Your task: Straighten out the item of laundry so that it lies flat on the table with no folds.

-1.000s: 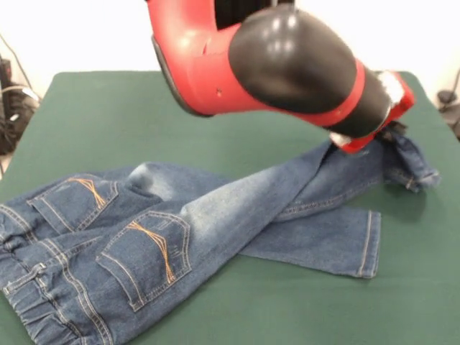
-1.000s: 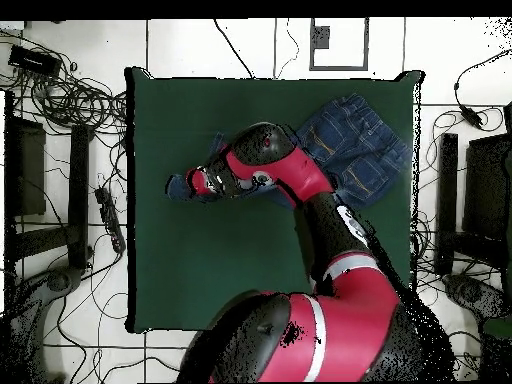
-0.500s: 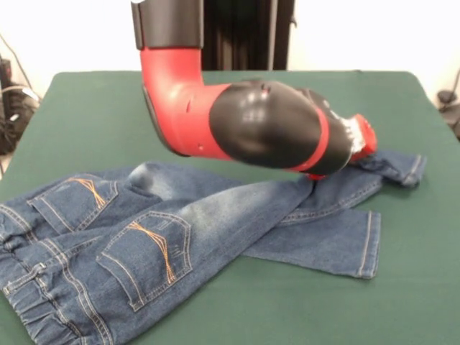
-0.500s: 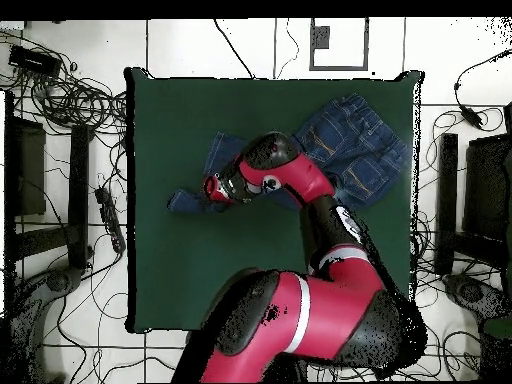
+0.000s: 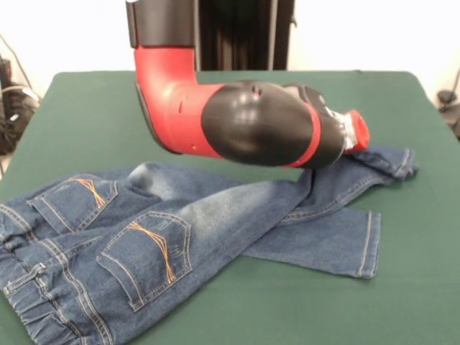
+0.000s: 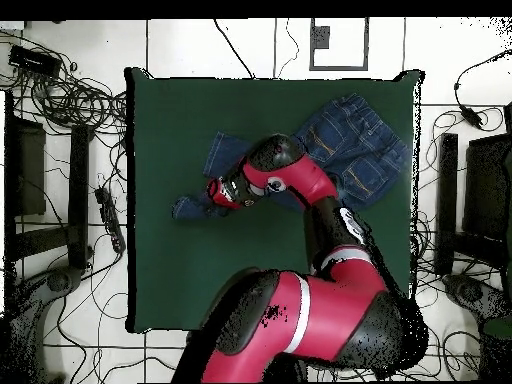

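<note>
On table (image 5: pixel 86 108) | jeans (image 5: pixel 180 223) rumpled, legs crossed | end effector (image 6: pixel 213 192) at cuff, grip unclear | pockets show in both views

Landmark: the desk (image 6: pixel 170 130), a large rectangle covered in dark green cloth; every place below is told from it in the overhead view.
Floor: pale tiles (image 6: pixel 180 45) with dark joint lines, showing on all sides of the desk.
Cables, left: a thick tangle of black cables (image 6: pixel 70 100) on the floor off the desk's upper left corner.
Power strip: a dark power strip (image 6: pixel 108 218) lying just left of the desk's left edge.
Left furniture: a dark stand (image 6: pixel 25 165) well left of the desk.
Right furniture: dark equipment (image 6: pixel 490 180) beyond the desk's right edge.
Top: a grey square outline (image 6: pixel 338 45) on the floor above the desk's top edge.
Wall: in the front view, a plain pale wall (image 5: pixel 72 32) behind the desk.
Light: bright and even.
</note>
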Robot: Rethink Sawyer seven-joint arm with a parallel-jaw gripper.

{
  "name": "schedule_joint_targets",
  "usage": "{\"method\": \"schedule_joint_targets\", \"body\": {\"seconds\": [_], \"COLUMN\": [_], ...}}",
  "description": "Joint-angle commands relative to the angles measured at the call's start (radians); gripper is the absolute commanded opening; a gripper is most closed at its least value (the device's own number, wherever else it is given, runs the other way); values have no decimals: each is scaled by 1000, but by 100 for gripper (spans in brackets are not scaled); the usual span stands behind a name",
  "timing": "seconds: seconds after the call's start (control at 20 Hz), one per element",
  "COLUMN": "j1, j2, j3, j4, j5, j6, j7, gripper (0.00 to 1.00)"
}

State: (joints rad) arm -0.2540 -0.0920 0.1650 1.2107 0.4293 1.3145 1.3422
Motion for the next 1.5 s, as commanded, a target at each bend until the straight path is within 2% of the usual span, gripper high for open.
{"method": "schedule_joint_targets", "body": {"seconds": [0.05,0.45,0.6,0.75,0.95,1.1,1.5], "j1": [25,7,11,13,21,31,62], "j2": [-112,-124,-83,-71,-24,30,138], "j3": [32,80,67,42,3,-5,17], "j4": [82,12,-14,36,35,-13,-215], "j5": [34,61,49,34,9,-2,48], "j6": [75,100,92,56,22,7,3], "j7": [283,283,292,288,313,317,397], "gripper": [0,0,0,0,0,0,0]}}
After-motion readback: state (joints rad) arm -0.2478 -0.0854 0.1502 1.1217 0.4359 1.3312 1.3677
